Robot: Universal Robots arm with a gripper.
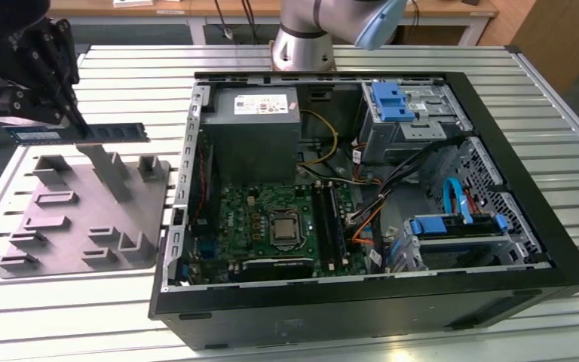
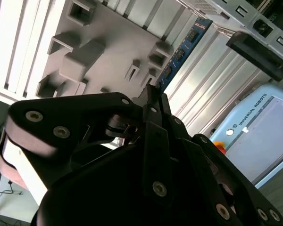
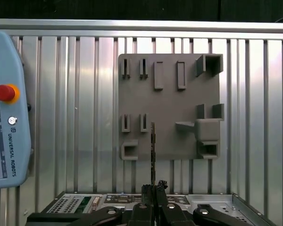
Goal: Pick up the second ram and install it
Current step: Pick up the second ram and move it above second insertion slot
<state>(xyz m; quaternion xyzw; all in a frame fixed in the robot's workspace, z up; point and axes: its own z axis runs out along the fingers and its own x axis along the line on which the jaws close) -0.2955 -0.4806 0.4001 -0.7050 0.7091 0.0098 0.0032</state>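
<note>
One gripper (image 1: 71,119) has its jaws closed tight on one second ram (image 1: 114,132). It holds the strip level above the one grey tray (image 1: 58,226), beside one open computer case (image 1: 370,305) with one green board (image 1: 249,219) inside. The fingers cover a part of the strip. In the first wrist view the strip is edge-on, a thin dark line.

Bright, even room light falls on the ribbed metal tabletop (image 1: 561,188), which throws back pale glare in streaks, strongest in the second wrist view. The grey tray (image 1: 68,226) is softly lit, with faint shadows beside its ribs, while the computer case (image 1: 370,317) sits dimmer inside. Up close the tool (image 2: 153,95) is a near-black mass with dull highlights, the second ram (image 3: 153,150) a thin dark line against the tray.
</note>
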